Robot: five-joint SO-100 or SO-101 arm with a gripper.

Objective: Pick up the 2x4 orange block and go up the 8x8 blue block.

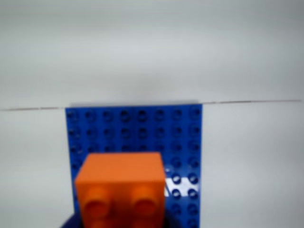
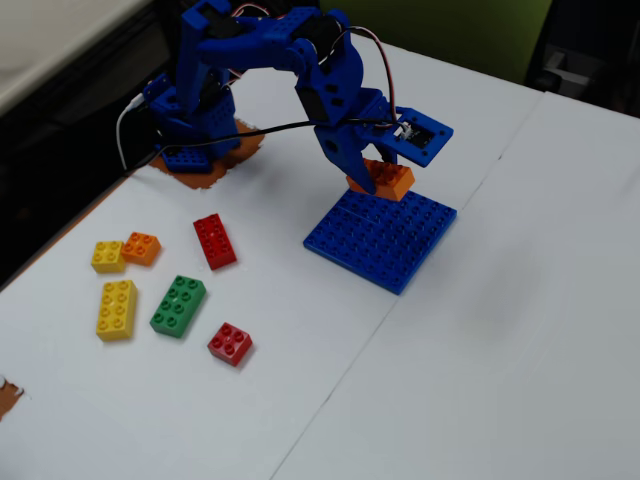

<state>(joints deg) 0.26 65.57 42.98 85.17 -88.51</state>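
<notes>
Wrist view: the orange block (image 1: 120,187) fills the near centre, end-on, two studs facing the camera, blurred by closeness. Behind and beneath it spreads the blue plate (image 1: 137,130), its stud rows running to a far edge that meets a thin seam across the white bench (image 1: 251,156). The block overlaps the plate's near-left part; whether it touches the studs cannot be told here.

Fixed view: the blue arm (image 2: 300,70) reaches from its base at far left down to the far corner of the blue plate (image 2: 385,238), which lies flat near the bench (image 2: 500,350) centre. The jaws (image 2: 375,172) are closed on the orange block (image 2: 383,180), holding it at the plate's far edge, just above or on the studs. Well apart at near left lie loose bricks: a red brick (image 2: 214,241), a green brick (image 2: 178,305), a yellow brick (image 2: 117,308), a small red brick (image 2: 230,343), and a small yellow brick (image 2: 108,256) touching a small orange brick (image 2: 141,247).
</notes>
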